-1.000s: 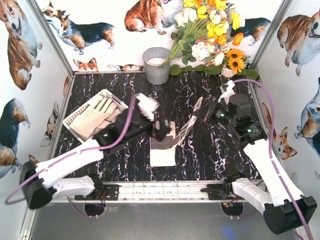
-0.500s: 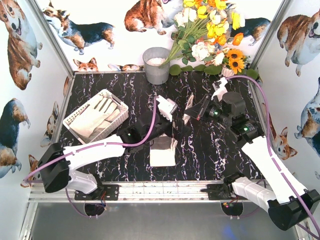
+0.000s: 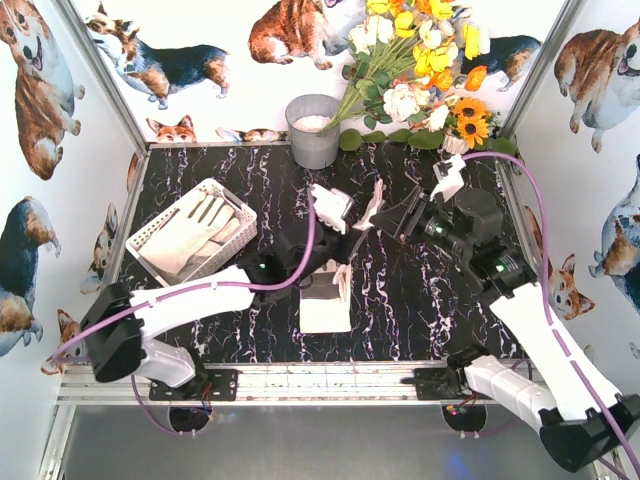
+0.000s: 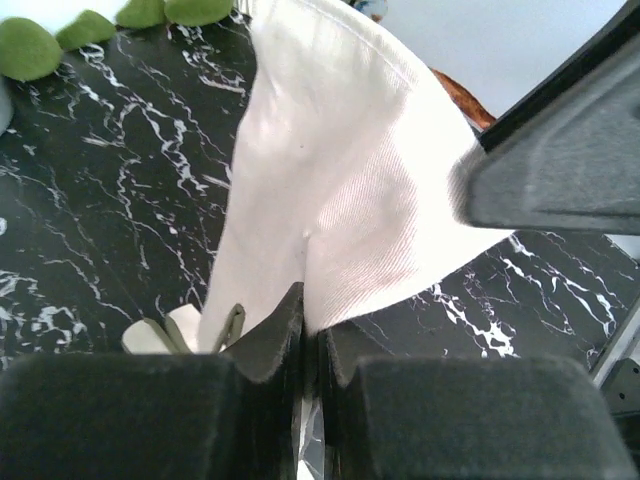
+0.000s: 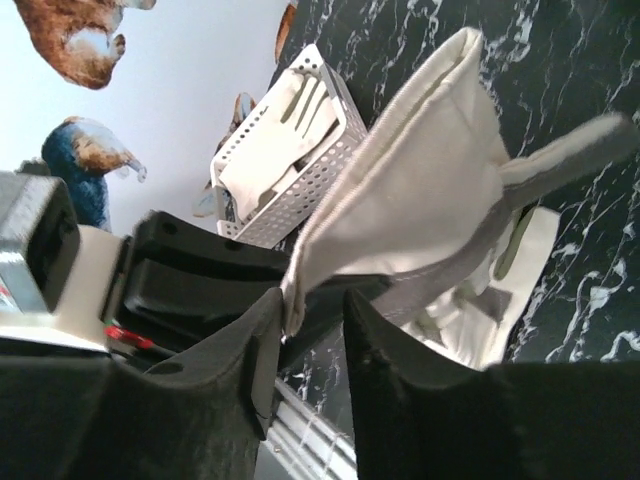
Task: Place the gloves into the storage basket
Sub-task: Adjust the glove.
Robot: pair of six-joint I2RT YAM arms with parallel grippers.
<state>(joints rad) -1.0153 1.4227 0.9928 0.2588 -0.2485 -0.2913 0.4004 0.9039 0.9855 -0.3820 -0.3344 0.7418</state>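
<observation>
A cream-white glove [image 3: 374, 204] hangs above the middle of the table between my two grippers. My left gripper [image 3: 352, 222] [image 4: 312, 320] is shut on its white fabric [image 4: 340, 180]. My right gripper [image 3: 393, 215] [image 5: 314, 300] stands with its jaws parted; the glove's cuff [image 5: 420, 190] rests against one finger only. A second glove [image 3: 326, 303] [image 5: 515, 300] lies flat on the table below. The white storage basket [image 3: 232, 212] [image 5: 318, 172] sits at the left with gloves [image 3: 190, 235] in it.
A grey metal bucket [image 3: 313, 130] stands at the back centre. Beside it to the right is a bunch of artificial flowers [image 3: 420, 70] with green leaves [image 4: 60, 35]. Patterned walls close in both sides, and a metal rail [image 3: 320, 380] runs along the front.
My left arm moved a little to the right and closed on the lifted glove. My right gripper raised the glove a little, and its jaws have parted.
</observation>
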